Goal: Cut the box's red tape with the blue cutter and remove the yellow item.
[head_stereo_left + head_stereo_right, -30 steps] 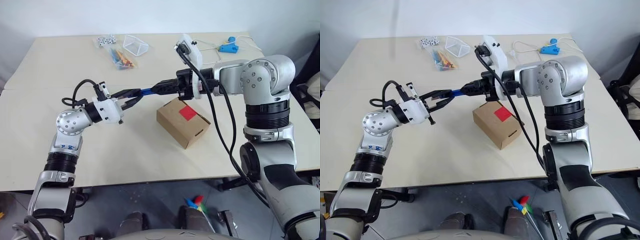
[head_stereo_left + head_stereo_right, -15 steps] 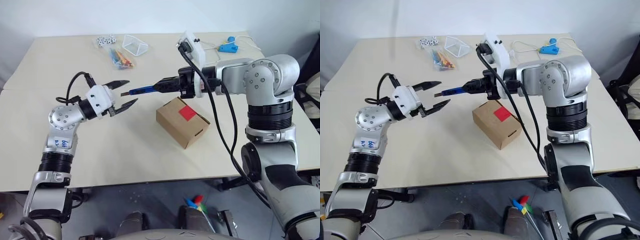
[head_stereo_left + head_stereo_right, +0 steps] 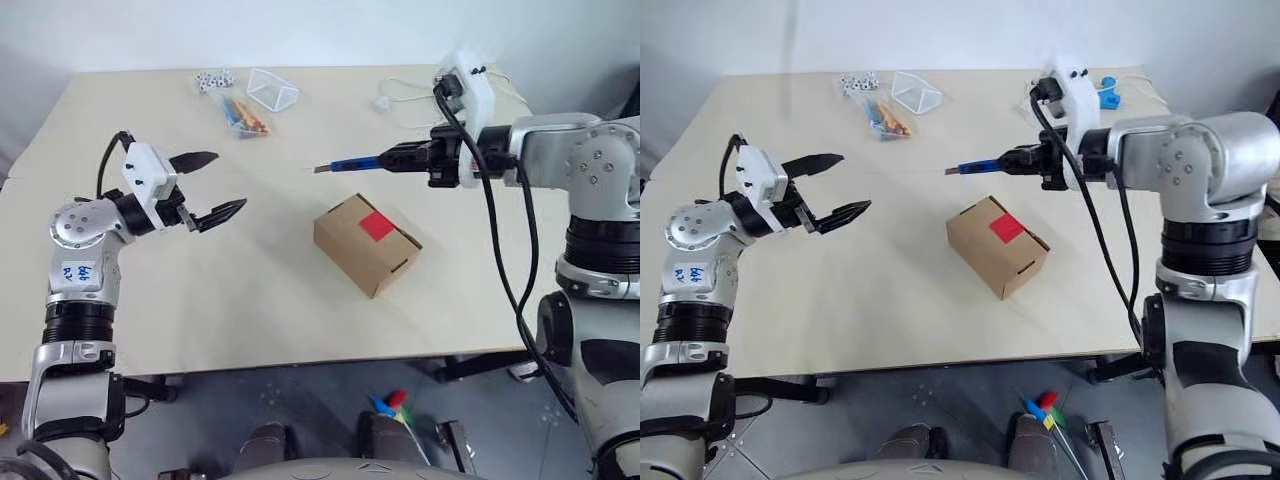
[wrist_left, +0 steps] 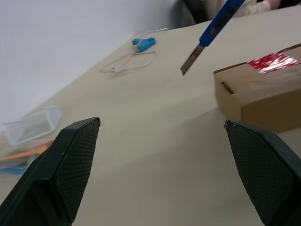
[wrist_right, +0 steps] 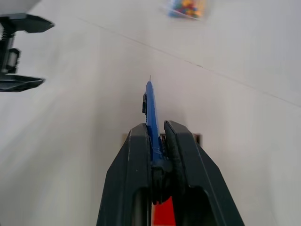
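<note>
At the centre of the pale bench (image 3: 250, 300) in the head views sits the box (image 3: 366, 243), closed, its red tape (image 3: 377, 225) facing up on the top panel. No readable print shows on the box. Above the bench at about 12 o'clock from the box, the right claw (image 3: 400, 157) is clamped on the blue cutter (image 3: 350, 163), whose long axis runs nearly level, blade tip pointing toward 9 o'clock. At 9 o'clock from the box, well apart from it, the left claw (image 3: 212, 184) stands spread wide and empty. In the left wrist view the two black fingers (image 4: 66, 169) stand far apart, framing the box's corner and the cutter's blade slanting down. In the right wrist view the fingers pinch the cutter between them, the red tape below.
</note>
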`<state>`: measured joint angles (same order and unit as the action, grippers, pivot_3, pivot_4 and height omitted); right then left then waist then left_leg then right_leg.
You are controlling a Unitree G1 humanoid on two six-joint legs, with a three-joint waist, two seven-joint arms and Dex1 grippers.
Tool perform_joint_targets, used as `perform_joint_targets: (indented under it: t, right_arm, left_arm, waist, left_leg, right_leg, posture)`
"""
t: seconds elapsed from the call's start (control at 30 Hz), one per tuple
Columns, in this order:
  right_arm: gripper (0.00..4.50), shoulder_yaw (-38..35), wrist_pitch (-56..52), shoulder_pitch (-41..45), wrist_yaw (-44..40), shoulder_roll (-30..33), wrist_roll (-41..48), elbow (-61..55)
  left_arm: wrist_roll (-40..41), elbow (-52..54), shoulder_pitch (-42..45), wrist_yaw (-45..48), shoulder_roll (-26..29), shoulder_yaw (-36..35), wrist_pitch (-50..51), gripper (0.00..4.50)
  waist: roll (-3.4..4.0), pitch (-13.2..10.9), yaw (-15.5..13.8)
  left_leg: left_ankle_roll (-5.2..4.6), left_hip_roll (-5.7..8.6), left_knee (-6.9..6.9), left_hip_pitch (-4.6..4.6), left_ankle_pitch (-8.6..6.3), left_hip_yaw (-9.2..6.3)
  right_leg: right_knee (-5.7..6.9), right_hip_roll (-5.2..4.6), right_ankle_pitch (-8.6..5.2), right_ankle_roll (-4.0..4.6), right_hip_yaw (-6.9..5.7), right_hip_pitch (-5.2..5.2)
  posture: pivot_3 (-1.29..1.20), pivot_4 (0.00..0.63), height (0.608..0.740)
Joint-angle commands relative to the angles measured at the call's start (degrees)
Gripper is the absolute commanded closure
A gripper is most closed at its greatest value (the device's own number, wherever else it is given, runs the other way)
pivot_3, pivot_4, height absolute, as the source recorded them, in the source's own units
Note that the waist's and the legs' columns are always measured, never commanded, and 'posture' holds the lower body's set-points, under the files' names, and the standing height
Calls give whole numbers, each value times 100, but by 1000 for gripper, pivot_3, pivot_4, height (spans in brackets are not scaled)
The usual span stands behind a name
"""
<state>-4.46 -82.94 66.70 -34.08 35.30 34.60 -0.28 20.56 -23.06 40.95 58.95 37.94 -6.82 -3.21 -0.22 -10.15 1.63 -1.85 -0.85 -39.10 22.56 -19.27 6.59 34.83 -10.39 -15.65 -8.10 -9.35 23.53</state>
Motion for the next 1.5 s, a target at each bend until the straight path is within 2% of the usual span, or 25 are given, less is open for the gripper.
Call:
perform_joint_targets:
  t: [0.03, 0.07, 0.3, 0.47, 0.5, 0.63, 0.83, 1.13, 1.5]
  right_arm:
    - [4357, -440, -220, -19, 187, 234, 57, -495]
    - [4357, -496, -305, -59, 246, 264, 58, -607]
    - [4357, -955, -908, -311, 482, 350, 167, -1368]
    - [4357, -1081, -956, -627, 638, 427, 313, -1775]
    - [4357, -1116, -956, -713, 689, 484, 386, -1861]
    - [4357, -1146, -956, -963, 895, 722, 670, -2104]
    - [4357, -1104, -956, -1178, 1346, 821, 1119, -2271]
    - [4357, -983, -956, -1221, 1784, 649, 1371, -2256]
    - [4357, -667, -918, -1142, 1632, 549, 1147, -2003]
  left_arm:
    - [211, 290, 132, 261, -62, 80, 422, 392]
    - [211, 262, 226, 335, -119, 161, 576, 547]
    - [6, -106, 913, 737, -564, 687, 997, 2746]
    - [-201, -617, 1393, 937, -955, 940, 972, 4301]
    - [-349, -823, 1571, 930, -1109, 1094, 974, 4493]
    - [-776, -1524, 2101, 936, -1594, 1465, 935, 4500]
    - [-1314, -2194, 2479, 956, -1894, 1849, 947, 4500]
    - [-1898, -2839, 2795, 739, -2059, 2025, 1242, 4500]
    - [-2169, -2854, 2902, 858, -2166, 2195, 1681, 4500]
  waist:
    - [0, 0, -1]
    - [0, 0, -2]
    - [-1, -1, -19]
    - [-2, -1, -19]
    - [-2, -1, -19]
    - [-5, -3, -69]
    - [-6, -4, -32]
    - [-8, -5, -35]
    - [-8, -5, -147]
  left_leg:
    - [0, 1, 0, -1, 0, 3]
    - [0, 0, 0, -1, 0, 4]
    - [1, 1, -3, -1, 1, 9]
    - [0, 3, -3, 0, 0, 9]
    - [0, 2, -3, 0, 0, 10]
    - [0, 4, -5, 2, 1, 11]
    - [0, 0, -3, 5, 1, 15]
    - [-1, 1, -8, 11, 1, 14]
    - [-1, 1, -15, 11, 2, 15]
  right_leg:
    - [0, 0, 0, 0, 2, 0]
    - [-1, 0, 0, 0, 3, 0]
    - [-2, 0, 0, 0, 7, 0]
    - [-5, 0, 0, 0, 6, -1]
    - [-6, 0, 0, 0, 6, 0]
    - [-9, 0, 1, -1, 6, -1]
    - [-14, 3, 1, -2, 7, 4]
    - [-14, 2, 1, -2, 7, 6]
    - [-10, 2, 1, -2, 10, 6]
  posture:
    - [0, 150, 740]
    - [0, 150, 740]
    - [0, 150, 740]
    - [0, 150, 740]
    - [0, 150, 740]
    - [0, 150, 740]
    - [0, 150, 740]
    - [0, 150, 740]
    - [0, 150, 740]
